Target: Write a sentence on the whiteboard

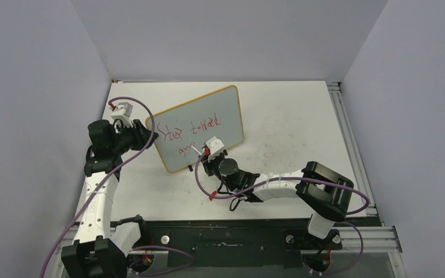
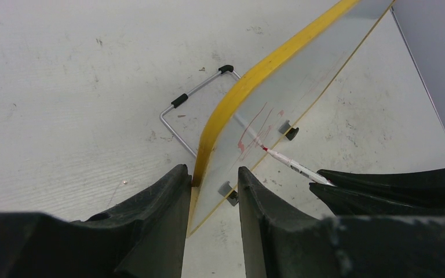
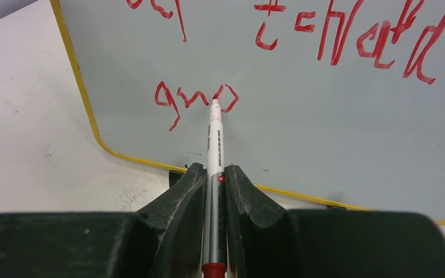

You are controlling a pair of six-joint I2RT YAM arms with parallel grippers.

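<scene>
**One Board, One Marker, Two Red Lines**

From above, one whiteboard [image 1: 226, 107] was seen propped on the left half of the table [image 1: 290, 116], with bare room to its right and behind it. Two lines of the sentence [image 1: 203, 126] were counted; the upper read "Step toward".

In the left wrist view, the left gripper [image 2: 211, 174] was clamped, part-open, on the board's yellow edge. One wire stand [image 2: 178, 101] lay behind it.

In the right wrist view, the right gripper [image 3: 211, 171] was closed tight on one marker [image 3: 215, 145]. The tip was set against the third letter of the lower line. The barrel print could not be read.
</scene>
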